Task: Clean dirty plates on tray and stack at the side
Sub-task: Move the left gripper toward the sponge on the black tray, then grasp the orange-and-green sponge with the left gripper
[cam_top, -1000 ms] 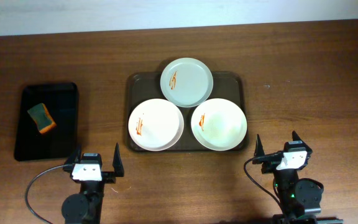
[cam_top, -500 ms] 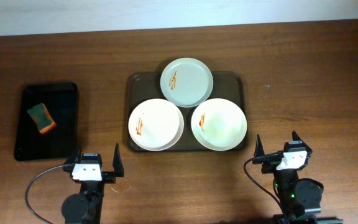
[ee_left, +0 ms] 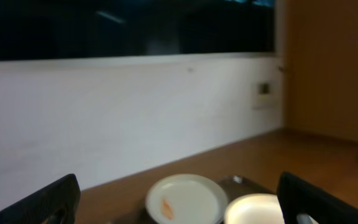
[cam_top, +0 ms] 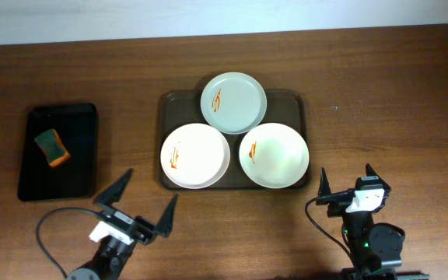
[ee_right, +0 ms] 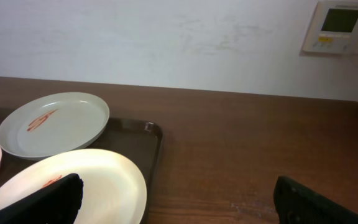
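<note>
There are 3 dirty plates: 1 grey-green plate (cam_top: 233, 103) and 2 white ones, the left white plate (cam_top: 195, 155) and the right white plate (cam_top: 274, 155). Each carries 1 orange smear (cam_top: 218, 99), making 3 smears. There are 2 trays: 1 brown tray (cam_top: 179, 109) holding all 3 plates, and 1 black tray (cam_top: 76, 163) holding 1 sponge (cam_top: 51, 148). All of it sits on 1 table (cam_top: 411, 93). There are 2 claws, the left claw (cam_top: 152, 184) and the right claw (cam_top: 346, 169), each with 2 fingers. The right wrist view shows 1 wall panel (ee_right: 339, 26).
</note>
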You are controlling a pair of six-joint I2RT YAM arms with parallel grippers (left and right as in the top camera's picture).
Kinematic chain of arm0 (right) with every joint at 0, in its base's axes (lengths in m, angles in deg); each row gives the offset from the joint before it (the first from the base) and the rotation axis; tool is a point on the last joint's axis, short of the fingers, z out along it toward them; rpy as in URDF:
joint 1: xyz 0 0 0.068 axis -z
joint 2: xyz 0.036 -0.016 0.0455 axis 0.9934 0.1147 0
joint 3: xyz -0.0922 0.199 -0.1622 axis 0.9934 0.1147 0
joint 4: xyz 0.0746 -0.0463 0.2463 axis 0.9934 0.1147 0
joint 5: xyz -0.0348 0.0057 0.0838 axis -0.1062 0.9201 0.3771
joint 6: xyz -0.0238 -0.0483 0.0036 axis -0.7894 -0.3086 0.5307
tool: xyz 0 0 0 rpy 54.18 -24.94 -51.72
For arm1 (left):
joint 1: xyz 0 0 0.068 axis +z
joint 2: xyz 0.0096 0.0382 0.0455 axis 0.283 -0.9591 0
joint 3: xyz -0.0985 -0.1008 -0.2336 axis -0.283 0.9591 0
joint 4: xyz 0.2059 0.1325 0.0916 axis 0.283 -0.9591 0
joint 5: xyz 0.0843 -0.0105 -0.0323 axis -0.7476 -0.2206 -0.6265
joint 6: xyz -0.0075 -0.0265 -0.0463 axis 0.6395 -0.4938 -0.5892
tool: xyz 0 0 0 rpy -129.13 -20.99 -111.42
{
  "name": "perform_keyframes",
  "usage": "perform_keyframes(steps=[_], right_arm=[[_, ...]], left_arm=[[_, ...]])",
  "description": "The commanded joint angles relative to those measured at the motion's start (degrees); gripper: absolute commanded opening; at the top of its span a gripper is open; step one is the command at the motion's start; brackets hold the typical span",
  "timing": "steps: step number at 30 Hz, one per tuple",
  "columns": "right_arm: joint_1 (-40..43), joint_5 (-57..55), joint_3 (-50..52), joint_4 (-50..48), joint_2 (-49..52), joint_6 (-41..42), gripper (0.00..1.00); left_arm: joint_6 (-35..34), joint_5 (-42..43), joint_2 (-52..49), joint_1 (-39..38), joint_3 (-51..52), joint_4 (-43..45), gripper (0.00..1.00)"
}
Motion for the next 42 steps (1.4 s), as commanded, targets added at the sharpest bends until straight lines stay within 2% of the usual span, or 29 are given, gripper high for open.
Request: perform_keyframes(steps=[1, 3, 4, 5, 6, 8, 10, 11, 12, 14, 16, 17, 21, 23, 24, 26, 27, 28, 29, 31, 33, 38, 40, 42], right_arm=[[-0.37, -0.48, 0.42, 0.26, -0.39, 0.02, 0.98], [-0.37, -0.48, 0.42, 0.26, -0.39, 0.02, 0.98], [-0.37, -0.48, 0.42, 0.26, -0.39, 0.04, 0.99], [-0.37, -0.48, 0.42, 0.26, -0.39, 0.04, 0.98], [-0.37, -0.48, 0.42, 0.26, -0.39, 0.04, 0.98], [-0.37, -0.48, 0.42, 0.26, -0.39, 0.04, 0.98], [-0.37, -0.48, 0.42, 0.26, -0.39, 0.04, 0.98], [-0.37, -0.48, 0.42, 0.26, -0.39, 0.02, 0.98], [-0.37, -0.48, 0.42, 0.24, -0.39, 0.04, 0.98], [-0.37, -0.48, 0.42, 0.26, -0.39, 0.04, 0.98], [-0.37, -0.48, 0.42, 0.26, -0.39, 0.04, 0.98], [-0.37, -0.48, 0.42, 0.24, -0.39, 0.02, 0.98], [-0.37, -0.48, 0.42, 0.26, -0.39, 0.04, 0.98], [-0.37, -0.48, 0.42, 0.26, -0.39, 0.04, 0.98], [-0.37, -0.48, 0.42, 0.26, -0.39, 0.02, 0.98], [-0.37, -0.48, 0.42, 0.26, -0.39, 0.04, 0.99], [-0.37, -0.48, 0.42, 0.26, -0.39, 0.04, 0.98], [-0.37, -0.48, 0.42, 0.26, -0.39, 0.04, 0.99], [-0.37, -0.48, 0.42, 0.26, -0.39, 0.04, 0.98], [-0.37, -0.48, 0.42, 0.26, -0.39, 0.04, 0.98], [-0.37, -0.48, 0.42, 0.26, -0.39, 0.04, 0.98], [-0.37, -0.48, 0.42, 0.26, -0.39, 0.04, 0.98], [-0.37, -0.48, 0.42, 0.26, -0.39, 0.04, 0.98], [-0.37, -0.48, 0.42, 0.26, -0.39, 0.04, 0.98]], left_arm=[[5.31, -21.62, -10.49, -0.04, -10.95, -3.98, 0.99], [6.1, -26.36, -26.36, 0.04, -19.91, -6.62, 0.99], [9.7, -33.68, -39.93, 0.52, -28.17, -9.51, 0.99], [10.14, -39.91, -50.42, 1.6, -35.76, -12.59, 0.99], [10.51, -41.55, -66.86, 4.68, -52.7, -27.06, 0.99], [10.49, -41.51, -88.41, 11.56, -80.85, -54.9, 0.99], [10.47, -38.49, -96.63, 16.0, -91.58, -64.59, 0.99], [10.47, -30.36, -100.04, 19.19, -94.01, -65.66, 0.99], [10.47, -26.23, -101.55, 21.4, -93.88, -66.03, 0.99], [9.79, -25.97, -104.69, 24.68, -93.88, -67.32, 0.99], [5.18, -25.92, -109.24, 27.39, -93.88, -69.22, 0.99], [5.2, -25.51, -111.69, 28.02, -93.88, -70.29, 0.99], [5.25, -26.43, -121.22, 28.09, -93.88, -72.0, 1.0], [5.22, -30.21, -123.32, 28.2, -93.88, -71.97, 0.98], [5.2, -30.34, -124.3, 28.35, -93.83, -72.32, 0.95], [5.03, -30.49, -126.07, 28.59, -93.68, -72.59, 0.96], [5.03, -30.51, -126.44, 28.61, -93.66, -72.74, 0.93], [5.03, -30.53, -126.6, 28.7, -93.66, -73.2, 0.84], [5.01, -30.51, -126.79, 28.72, -93.55, -73.42, 0.78], [5.03, -30.53, -126.84, 28.83, -92.72, -73.2, 0.76], [5.03, -30.51, -126.86, 29.35, -92.7, -73.2, 0.57], [5.03, -30.29, -129.96, 30.93, -92.7, -72.22, 0.62], [5.03, -30.03, -130.53, 30.95, -92.7, -71.69, 0.49], [5.03, -30.08, -130.53, 30.97, -92.7, -71.49, 0.05]])
